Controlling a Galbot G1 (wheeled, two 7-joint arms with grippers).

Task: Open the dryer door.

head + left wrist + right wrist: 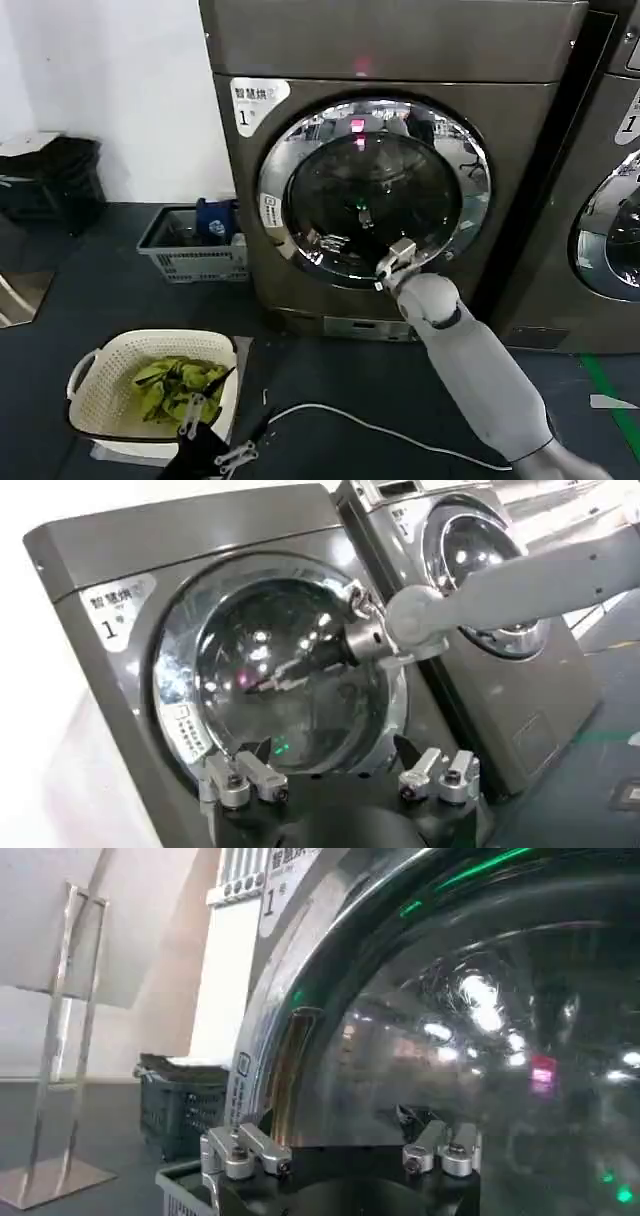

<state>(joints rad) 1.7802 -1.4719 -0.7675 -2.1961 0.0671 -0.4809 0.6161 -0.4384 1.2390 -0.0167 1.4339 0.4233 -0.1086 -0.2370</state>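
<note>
A yellow-green cloth is lying in the white basket (pixel 100 375) at lower left, beside the open left gripper (pixel 215 447). Centre frame, the open right gripper (pixel 393 262) is pressing against the shut door (pixel 372 193). A grey crate (pixel 192 243) is holding dark items.

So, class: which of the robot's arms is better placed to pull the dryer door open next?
The right. Its tool is at the lower chrome rim of the round, dark-glass dryer door, which is shut. The left tool hangs low by the white laundry basket.

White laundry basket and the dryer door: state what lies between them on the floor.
Bare dark floor; nothing stands between the white laundry basket and the dryer door in the head view.
</note>
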